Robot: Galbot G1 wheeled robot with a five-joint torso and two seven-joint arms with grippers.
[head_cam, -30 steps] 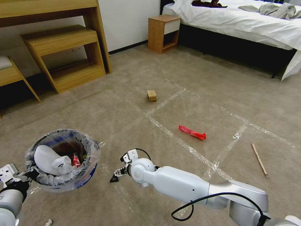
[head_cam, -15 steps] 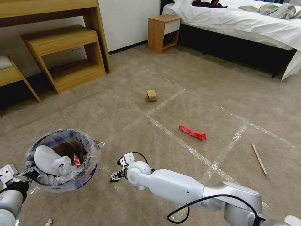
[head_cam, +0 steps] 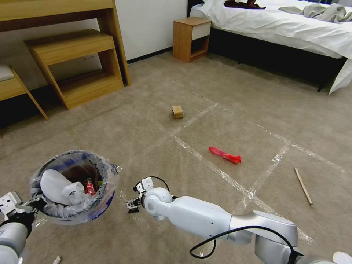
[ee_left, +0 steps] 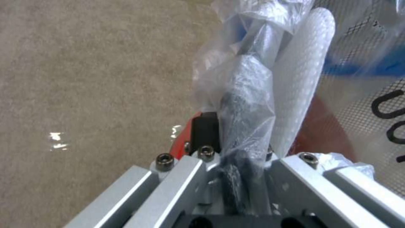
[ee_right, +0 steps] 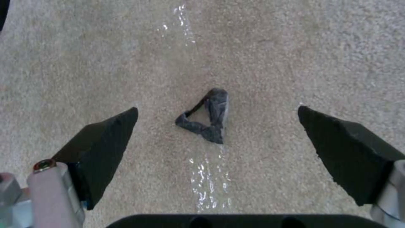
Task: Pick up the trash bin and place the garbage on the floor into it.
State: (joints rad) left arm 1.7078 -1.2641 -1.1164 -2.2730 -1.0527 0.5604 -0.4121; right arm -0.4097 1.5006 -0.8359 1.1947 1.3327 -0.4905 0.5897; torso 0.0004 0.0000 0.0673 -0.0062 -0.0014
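Note:
The trash bin (head_cam: 104,200), blue and red with a crinkled clear liner, hangs low at the near left. My left gripper (head_cam: 27,207) is shut on its rim (ee_left: 246,95), the plastic bunched between the jaws. A white slipper (head_cam: 53,187), crumpled paper (head_cam: 73,190) and a red can (head_cam: 89,187) lie inside. My right gripper (head_cam: 132,205) is open just above the floor (head_cam: 227,110), its fingers (ee_right: 101,142) straddling a black scrap (ee_right: 207,118) without touching it. More garbage lies farther off: a tan box (head_cam: 178,111), a red wrapper (head_cam: 224,154) and a thin stick (head_cam: 303,186).
Shiny tape strips (head_cam: 205,161) cross the beige carpet. A wooden desk with a low shelf (head_cam: 73,66) stands at the back left, a nightstand (head_cam: 191,38) and a white bed (head_cam: 293,33) at the back right. A small white bit (head_cam: 57,260) lies near my left arm.
My right arm has slid left and nearer, bringing the open gripper down over the black scrap. The bin has barely moved.

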